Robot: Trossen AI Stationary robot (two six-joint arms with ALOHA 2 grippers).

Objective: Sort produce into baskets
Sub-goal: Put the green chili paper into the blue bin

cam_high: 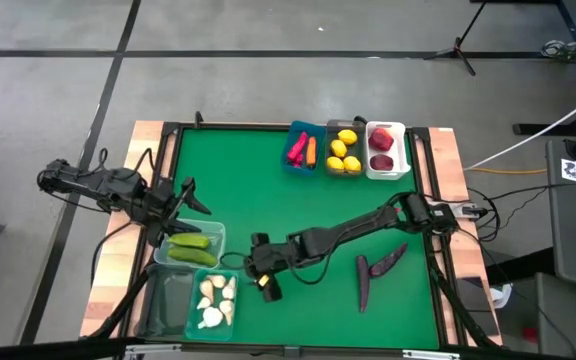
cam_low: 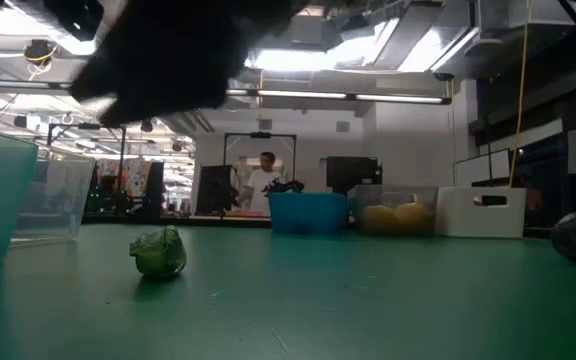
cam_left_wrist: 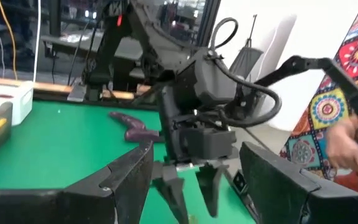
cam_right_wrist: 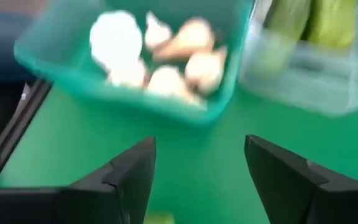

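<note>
A small round green vegetable (cam_low: 160,253) lies on the green mat (cam_high: 268,190), near the teal basket (cam_high: 196,318) that holds white garlic (cam_high: 215,300). My right gripper (cam_high: 265,274) is open and hangs above the vegetable, fingers pointing down, clear of it in the low view. The teal basket also shows in the right wrist view (cam_right_wrist: 61,68), beyond the right gripper (cam_right_wrist: 197,180). My left gripper (cam_high: 183,195) is open and empty over the pale clear basket (cam_high: 214,232), which holds green cucumbers (cam_high: 190,246). Two dark purple eggplants (cam_high: 376,268) lie on the mat at the right.
At the far edge stand a blue basket (cam_high: 295,164) with a pink pepper and a carrot, a grey-clear basket (cam_high: 344,150) with lemons and a white basket (cam_high: 399,150) with red apples. A dark clear basket (cam_high: 163,300) stands left of the teal one. A person's hand shows in the left wrist view (cam_left_wrist: 347,140).
</note>
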